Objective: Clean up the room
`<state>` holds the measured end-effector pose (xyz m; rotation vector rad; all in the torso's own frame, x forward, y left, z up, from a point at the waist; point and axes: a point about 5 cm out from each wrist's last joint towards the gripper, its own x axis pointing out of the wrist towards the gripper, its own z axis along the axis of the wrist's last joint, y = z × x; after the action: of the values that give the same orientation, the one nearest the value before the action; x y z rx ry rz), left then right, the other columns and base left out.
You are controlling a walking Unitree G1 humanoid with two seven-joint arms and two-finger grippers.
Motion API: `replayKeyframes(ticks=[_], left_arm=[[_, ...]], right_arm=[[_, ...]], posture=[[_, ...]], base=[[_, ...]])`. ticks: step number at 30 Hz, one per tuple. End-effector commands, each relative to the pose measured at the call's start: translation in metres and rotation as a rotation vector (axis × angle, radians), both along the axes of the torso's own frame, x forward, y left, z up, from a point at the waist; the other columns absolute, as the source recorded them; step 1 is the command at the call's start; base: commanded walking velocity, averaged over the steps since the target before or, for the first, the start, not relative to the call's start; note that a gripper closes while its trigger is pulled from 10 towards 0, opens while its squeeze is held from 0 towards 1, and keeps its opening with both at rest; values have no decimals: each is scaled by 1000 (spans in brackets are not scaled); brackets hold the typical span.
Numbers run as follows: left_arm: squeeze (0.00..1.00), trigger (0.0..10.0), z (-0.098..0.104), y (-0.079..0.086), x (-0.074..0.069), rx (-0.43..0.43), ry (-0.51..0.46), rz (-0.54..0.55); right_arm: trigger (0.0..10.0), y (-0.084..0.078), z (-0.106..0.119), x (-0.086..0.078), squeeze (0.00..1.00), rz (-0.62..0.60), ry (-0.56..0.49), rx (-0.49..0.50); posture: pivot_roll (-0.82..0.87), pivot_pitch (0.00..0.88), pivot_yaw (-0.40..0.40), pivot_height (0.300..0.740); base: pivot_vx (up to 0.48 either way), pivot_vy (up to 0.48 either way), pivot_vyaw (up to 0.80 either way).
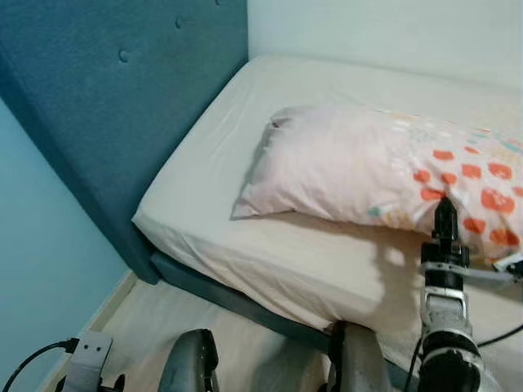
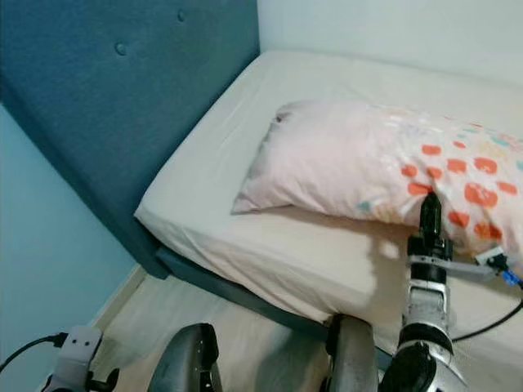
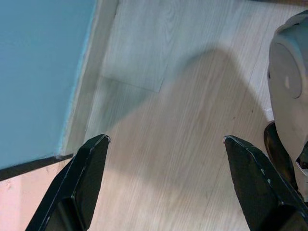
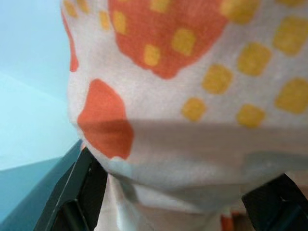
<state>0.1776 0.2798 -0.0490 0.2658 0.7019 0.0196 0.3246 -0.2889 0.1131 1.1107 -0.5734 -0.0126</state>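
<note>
A long pillow [image 1: 359,167], pale pink at one end and printed with orange and yellow shapes at the other, lies across the bed [image 1: 245,237]. My right gripper [image 1: 445,214] reaches up to the pillow's near edge at its printed end. In the right wrist view the printed pillow fabric [image 4: 192,96] bulges between the two spread fingers [image 4: 79,192], so the right gripper [image 4: 184,166] is open around that edge. My left gripper [image 3: 166,139] hangs open over the wooden floor [image 3: 183,120], with nothing between its fingers.
A tall teal headboard [image 1: 122,98] stands at the bed's left end against a light blue wall [image 1: 41,245]. Pale wood floor [image 1: 147,327] runs between the wall and the bed frame. My own legs [image 1: 192,363] show at the bottom.
</note>
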Motion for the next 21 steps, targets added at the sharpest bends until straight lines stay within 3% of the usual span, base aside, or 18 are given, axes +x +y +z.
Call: replayKeyframes(ticks=[1, 4, 8, 9, 10, 21], left_arm=[[0, 10000, -6, -1, -9, -1, 35, 0], [0, 10000, -5, 0, -10, 4, 36, -1], [0, 10000, -4, 2, -9, 12, 36, -8], [0, 10000, -4, 2, -9, 14, 36, -10], [0, 10000, -4, 2, -9, 16, 36, -12], [0, 10000, -2, -1, 0, 18, 23, -18]], right_arm=[[10000, 4, -3, 5, 0, 5, 75, 8], [10000, 11, -4, 13, 0, 9, 162, 29], [10000, 18, 1, 18, 0, 39, 134, 34], [4118, 19, 2, 19, 0, 44, 128, 32], [0, 20, 5, 20, 0, 55, 105, 30], [0, 26, 21, 31, 0, 90, 85, -5]], posture=[[141, 192, 30, 456], [144, 194, 32, 456], [150, 192, 37, 456], [150, 192, 37, 456], [151, 190, 39, 456], [142, 169, 35, 456]], base=[[0, 0, 0], [0, 0, 0], [0, 0, 0], [0, 0, 0], [0, 0, 0], [0, 0, 0]])
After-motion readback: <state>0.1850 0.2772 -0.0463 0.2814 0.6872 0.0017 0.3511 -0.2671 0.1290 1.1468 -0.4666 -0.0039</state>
